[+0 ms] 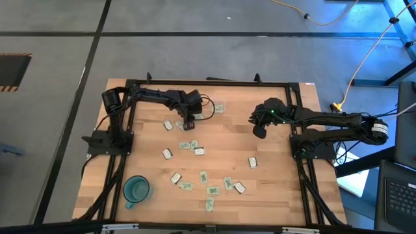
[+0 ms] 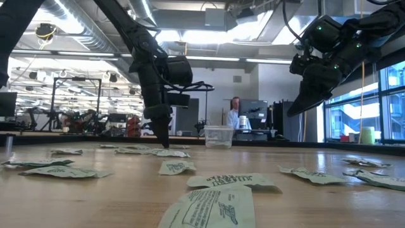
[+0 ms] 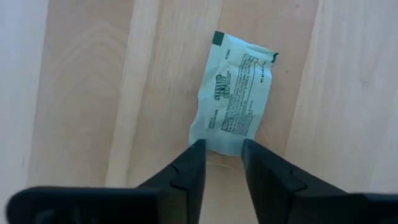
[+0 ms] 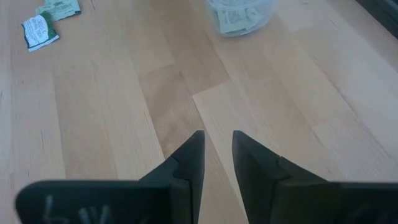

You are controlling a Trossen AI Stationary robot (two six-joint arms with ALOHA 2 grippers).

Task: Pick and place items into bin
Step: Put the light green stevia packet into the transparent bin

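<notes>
A pale green packet (image 3: 233, 93) lies flat on the wooden table. My left gripper (image 3: 222, 149) points down at it, open by a narrow gap, with its fingertips at the packet's near end. In the high view this gripper (image 1: 188, 125) is at the table's far left-middle. In the low view its tips (image 2: 163, 142) reach down to the tabletop. The clear bin (image 4: 239, 15) stands on the table with some packets inside; the low view also shows the bin (image 2: 219, 136). My right gripper (image 4: 217, 140) hangs open and empty above bare wood, raised at the far right (image 1: 259, 132). My left gripper comes from above, its fingertips (image 3: 198, 149) standing at the packet's end edge (image 3: 221, 147). The packet lies flat on the table. I cannot tell whether the tips touch it.
Several more packets lie scattered over the table's middle and near part (image 1: 195, 148). A teal cup (image 1: 136, 190) stands at the near left corner. Two packets (image 4: 46, 22) lie off to one side of the bin. A person (image 2: 235, 114) shows in the room behind.
</notes>
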